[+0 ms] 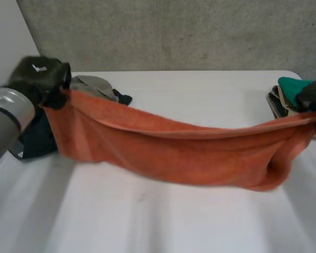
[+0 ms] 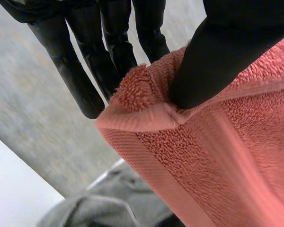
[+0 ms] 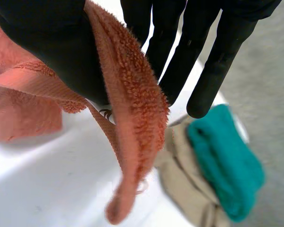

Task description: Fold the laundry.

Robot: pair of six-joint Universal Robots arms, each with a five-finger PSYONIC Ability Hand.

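Note:
An orange towel (image 1: 184, 153) is stretched across the table between my two hands, sagging in the middle, its lower fold hanging above the white table (image 1: 147, 221). My left hand (image 1: 39, 76) holds the towel's left top corner above the table's far left. In the left wrist view its thumb (image 2: 217, 61) pinches that corner of the towel (image 2: 203, 156) against the fingers (image 2: 85, 75). My right hand (image 1: 315, 94) holds the right top corner at the table's right edge. In the right wrist view its thumb (image 3: 52, 42) presses the towel's edge (image 3: 132, 99) against the fingers (image 3: 203, 61).
Loose grey and dark clothes (image 1: 97, 87) lie behind the towel by my left hand, with a dark cloth (image 1: 37, 139) under that arm. A stack of folded items topped by a teal cloth (image 1: 290, 85) sits at the far right, seen as teal cloth (image 3: 227, 161) over beige cloth (image 3: 189, 189).

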